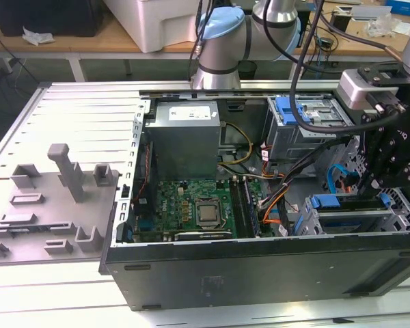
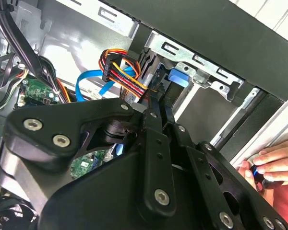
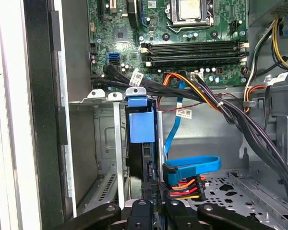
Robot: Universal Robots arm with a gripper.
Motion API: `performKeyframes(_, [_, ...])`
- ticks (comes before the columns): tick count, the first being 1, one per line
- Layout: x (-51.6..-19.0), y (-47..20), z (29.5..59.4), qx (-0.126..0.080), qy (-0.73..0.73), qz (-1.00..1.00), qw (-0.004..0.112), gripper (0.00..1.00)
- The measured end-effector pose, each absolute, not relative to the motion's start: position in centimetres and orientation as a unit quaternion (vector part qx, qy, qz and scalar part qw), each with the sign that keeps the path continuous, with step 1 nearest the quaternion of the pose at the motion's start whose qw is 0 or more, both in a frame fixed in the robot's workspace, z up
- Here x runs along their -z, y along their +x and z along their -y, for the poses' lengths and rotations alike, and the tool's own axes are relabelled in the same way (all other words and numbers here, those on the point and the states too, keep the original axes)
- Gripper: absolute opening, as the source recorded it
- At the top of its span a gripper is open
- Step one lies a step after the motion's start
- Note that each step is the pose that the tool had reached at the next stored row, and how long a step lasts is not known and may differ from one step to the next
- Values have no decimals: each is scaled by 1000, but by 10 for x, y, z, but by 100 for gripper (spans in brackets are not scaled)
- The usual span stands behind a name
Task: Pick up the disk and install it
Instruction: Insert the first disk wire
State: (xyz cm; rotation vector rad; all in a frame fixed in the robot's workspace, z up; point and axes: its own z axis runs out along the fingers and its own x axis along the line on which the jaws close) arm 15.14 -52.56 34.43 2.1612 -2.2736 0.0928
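The disk [image 3: 147,160] stands on edge in a slot of the grey drive cage [image 3: 105,139], its blue carrier frame [image 3: 141,125] at the far end. My gripper [image 3: 153,188] reaches in with its black fingers close together on the disk's near edge. In the second wrist view the gripper [image 2: 158,99] points at the same slot, and the blue frame [image 2: 178,77] shows just beyond it. In the exterior view the gripper [image 1: 377,183] hangs over the cage [image 1: 345,217] at the case's near right corner.
A bundle of cables [image 3: 216,103] and a blue data cable with its connector [image 3: 192,165] lie close beside the gripper. The motherboard [image 1: 198,208] and power supply [image 1: 184,133] fill the case's left half. A person's hand [image 2: 266,165] rests outside the case wall.
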Motion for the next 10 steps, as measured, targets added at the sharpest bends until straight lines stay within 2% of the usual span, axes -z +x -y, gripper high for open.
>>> performKeyframes(10, [-344,151,526,-30,695,719,1,16])
